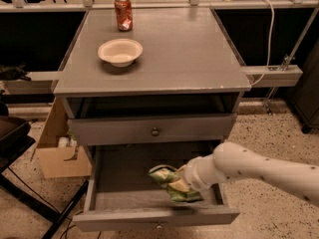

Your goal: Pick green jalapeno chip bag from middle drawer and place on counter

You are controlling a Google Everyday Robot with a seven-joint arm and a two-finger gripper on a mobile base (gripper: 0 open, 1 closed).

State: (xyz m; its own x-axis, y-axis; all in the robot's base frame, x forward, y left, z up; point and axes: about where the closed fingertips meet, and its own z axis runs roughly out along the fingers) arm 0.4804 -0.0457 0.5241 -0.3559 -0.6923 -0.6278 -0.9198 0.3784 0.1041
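The green jalapeno chip bag (171, 182) is crinkled, green with pale patches, and sits in the right half of the open middle drawer (119, 171), near its front. My white arm reaches in from the right. My gripper (183, 181) is at the bag's right side, closed on it, with its fingertips hidden by the bag and the wrist. The bag is low, at about the height of the drawer's front wall. The grey counter (184, 49) is above, over a shut upper drawer with a round knob (155, 132).
A white bowl (120, 52) and a red soda can (123, 13) stand on the counter's back left. A cardboard box (60, 148) sits on the floor left of the cabinet. A dark chair part (15, 143) is at far left.
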